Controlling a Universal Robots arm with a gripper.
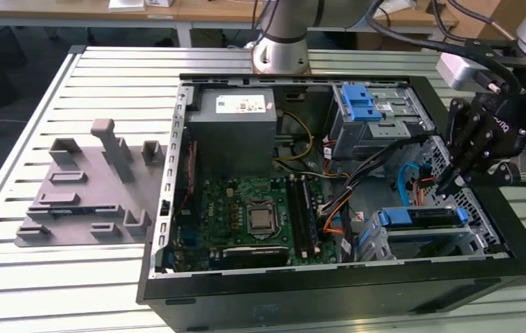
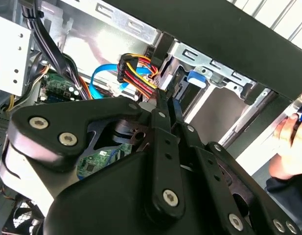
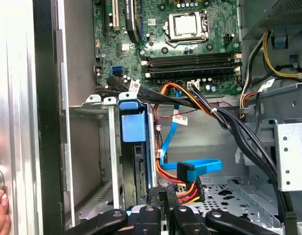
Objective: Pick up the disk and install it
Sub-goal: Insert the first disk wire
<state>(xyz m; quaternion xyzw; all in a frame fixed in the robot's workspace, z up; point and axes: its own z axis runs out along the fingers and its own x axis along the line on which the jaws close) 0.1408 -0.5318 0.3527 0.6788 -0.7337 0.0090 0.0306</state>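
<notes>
Just one disk (image 1: pixel 418 217), one gripper (image 1: pixel 450 182)

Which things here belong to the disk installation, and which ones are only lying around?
Job: disk in the drive cage; gripper close by it.
Just lying about: grey power supply box; motherboard; grey fixture plate on the table; a person's hand.
</notes>
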